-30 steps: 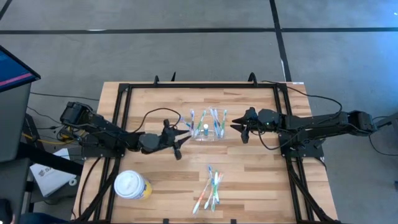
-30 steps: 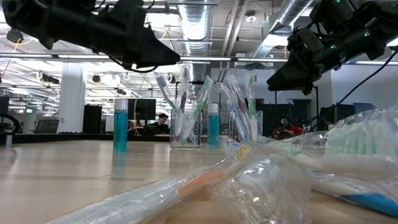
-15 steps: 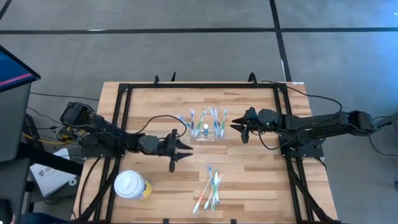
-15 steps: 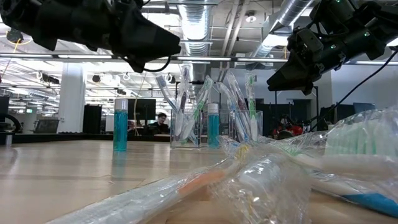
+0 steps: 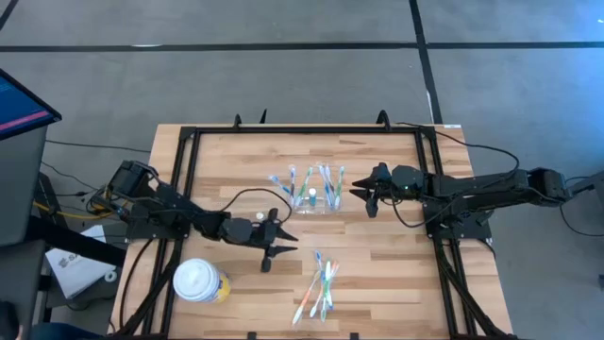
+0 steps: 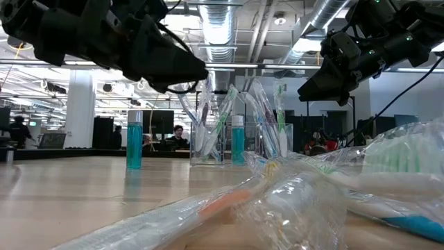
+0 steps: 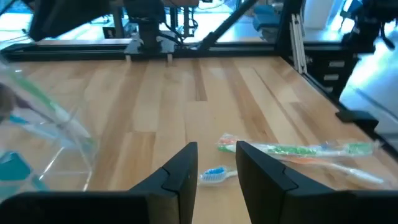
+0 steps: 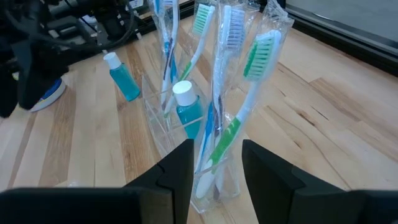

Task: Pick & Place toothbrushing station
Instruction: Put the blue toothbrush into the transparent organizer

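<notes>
Swinging my left hand away from the toothbrushing station, toward the loose toothbrushes nearer the front.

Station stands upright mid-surface, brushes pointing up, long axis left to right. Left fingers slightly parted, empty. My right hand waits just beside the station's right end, parted, empty; station not yet gripped.

Overhead, table-level, two wrist views

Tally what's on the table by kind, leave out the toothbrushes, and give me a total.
Clear holder: 1
Blue bottles, one in the holder, one standing on the table: 2
Lidded cup: 1
Total: 4
</notes>
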Available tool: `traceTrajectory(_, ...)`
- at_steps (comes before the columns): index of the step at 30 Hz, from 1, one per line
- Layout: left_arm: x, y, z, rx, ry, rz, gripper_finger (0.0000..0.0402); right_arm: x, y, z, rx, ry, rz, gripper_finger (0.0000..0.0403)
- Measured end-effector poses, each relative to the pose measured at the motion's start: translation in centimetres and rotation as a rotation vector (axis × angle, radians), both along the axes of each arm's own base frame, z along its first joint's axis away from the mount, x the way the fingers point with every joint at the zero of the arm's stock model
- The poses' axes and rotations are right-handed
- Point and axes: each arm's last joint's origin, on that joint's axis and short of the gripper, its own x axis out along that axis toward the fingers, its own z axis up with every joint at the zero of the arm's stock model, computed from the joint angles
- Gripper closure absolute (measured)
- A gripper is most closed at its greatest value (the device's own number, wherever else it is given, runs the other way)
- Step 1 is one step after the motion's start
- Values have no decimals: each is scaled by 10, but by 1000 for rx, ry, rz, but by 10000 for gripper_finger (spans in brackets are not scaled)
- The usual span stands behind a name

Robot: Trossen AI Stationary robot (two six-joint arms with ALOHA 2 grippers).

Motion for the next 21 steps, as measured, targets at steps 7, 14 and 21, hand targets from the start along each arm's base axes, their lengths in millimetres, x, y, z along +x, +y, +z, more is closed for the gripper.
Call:
traceTrajectory(7, 18, -15, -8, 103, 14, -52, 298, 0, 0, 0, 0, 0, 0, 276)
traceTrajectory(14, 38, -22, -25, 197, 48, -73, 298, 0, 0, 0, 0, 0, 0, 276)
traceTrajectory(21, 52, -27, -42, 284, 87, -93, 298, 0, 0, 0, 0, 0, 0, 276)
